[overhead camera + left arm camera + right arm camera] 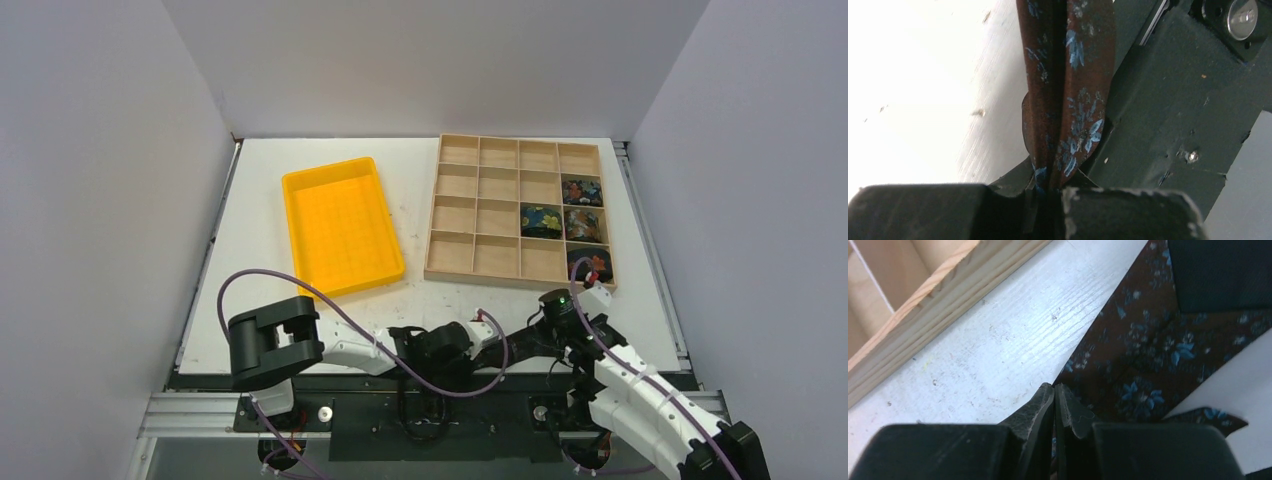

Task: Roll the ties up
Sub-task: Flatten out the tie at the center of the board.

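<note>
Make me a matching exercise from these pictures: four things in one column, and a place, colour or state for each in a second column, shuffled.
Things:
1. yellow bin
2. wooden tray
3. uncoiled tie
4. left gripper

Descriptions:
A. shut on fabric
B. brown with blue flowers
C. empty, on the left side
D. four coiled ties in its cells

Pairs: 1-C, 2-D, 3-B, 4-A

The top external camera looks down from above and behind the arm bases, taking in the whole table point(255, 230). Each wrist camera looks along its own gripper at very close range (left gripper point(1048, 192), right gripper point(1054, 390)). Both show the brown, blue-flowered tie point(1068, 100) and white tabletop.
</note>
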